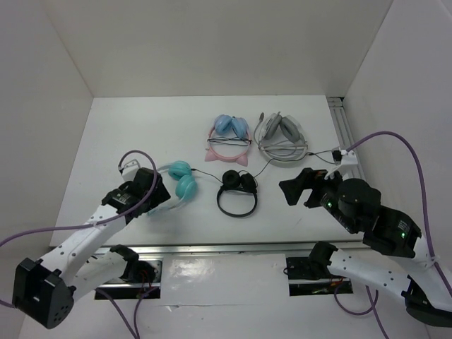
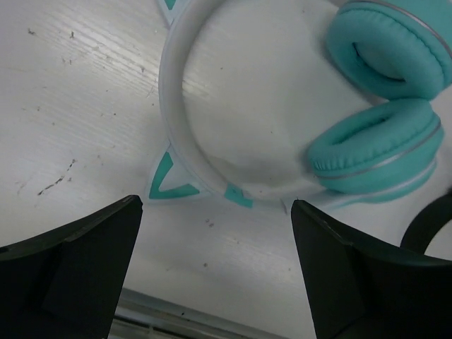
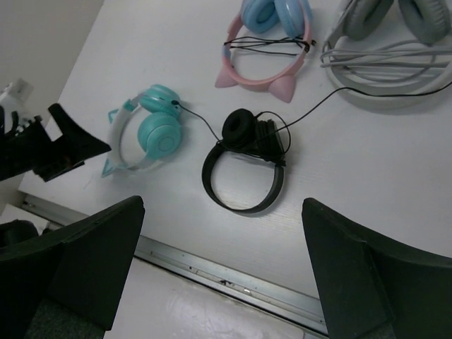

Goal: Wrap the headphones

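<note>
The teal cat-ear headphones (image 1: 180, 181) lie flat on the white table at centre left, cups to the right of the whitish band. In the left wrist view the band (image 2: 176, 120) and both cups (image 2: 374, 148) fill the upper frame. They also show in the right wrist view (image 3: 152, 131). Their thin black cable (image 3: 201, 126) trails loose to the right, past the small black headphones. My left gripper (image 1: 161, 192) is open and empty just near-left of the band (image 2: 215, 212). My right gripper (image 1: 295, 185) is open and empty above the table at right (image 3: 222, 212).
Small black headphones (image 1: 236, 191) lie at centre. Pink-banded blue headphones (image 1: 229, 138) and grey-white headphones (image 1: 281, 134) lie further back. A metal rail (image 1: 226, 247) runs along the near edge and another (image 1: 344, 127) along the right. White walls enclose the table.
</note>
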Tool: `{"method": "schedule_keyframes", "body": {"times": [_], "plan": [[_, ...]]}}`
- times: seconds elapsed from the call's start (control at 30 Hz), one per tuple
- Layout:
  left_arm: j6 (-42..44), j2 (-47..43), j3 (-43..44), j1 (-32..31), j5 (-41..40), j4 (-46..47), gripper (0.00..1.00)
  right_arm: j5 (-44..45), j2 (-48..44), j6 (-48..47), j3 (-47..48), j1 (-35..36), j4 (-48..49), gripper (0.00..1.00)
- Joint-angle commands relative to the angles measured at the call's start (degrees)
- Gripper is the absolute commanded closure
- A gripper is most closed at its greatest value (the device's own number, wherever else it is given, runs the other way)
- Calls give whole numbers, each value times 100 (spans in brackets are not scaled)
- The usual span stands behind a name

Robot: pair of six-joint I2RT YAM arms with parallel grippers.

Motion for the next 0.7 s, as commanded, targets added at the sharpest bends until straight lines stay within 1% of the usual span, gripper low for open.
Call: {"method": "schedule_keyframes", "body": {"times": [0.0, 0.07, 0.1, 0.13, 0.17, 0.2, 0.3, 0.4, 0.53, 0.6, 0.63, 0.67], "plan": [[615, 165, -165, 640, 699, 1412, 0, -367, -69, -96, -66, 44, 495, 0], [827, 367, -218, 991, 1024, 1535, 0, -455, -69, -210, -66, 44, 442, 0], [828, 437, -279, 1332, 1182, 1675, 0, -455, -69, -211, -66, 44, 442, 0], [1002, 542, -401, 1475, 1540, 1833, 0, -455, -69, -211, -66, 44, 442, 0], [1056, 604, -472, 1685, 1674, 2000, 0, -455, -69, -271, -136, 44, 442, 0], [1056, 674, -525, 1792, 1771, 2219, 0, -455, -122, -272, -137, 44, 494, 0], [1232, 1017, -578, 1986, 2071, 2467, 0, -577, -122, -333, -251, 44, 705, 0], [1285, 1219, -578, 1986, 2071, 2520, 3, -639, -52, -386, -251, 44, 706, 0], [1285, 1343, -657, 2048, 2019, 2599, 12, -639, 1, -386, -364, 44, 820, 0], [1285, 1343, -719, 2100, 1887, 2599, 22, -639, -61, -386, -435, 44, 872, 0], [1285, 1291, -719, 2100, 1887, 2599, 32, -639, -61, -386, -488, 44, 873, 0], [1285, 1290, -719, 2100, 1748, 2547, 34, -639, -61, -386, -488, 44, 873, 0]]}}
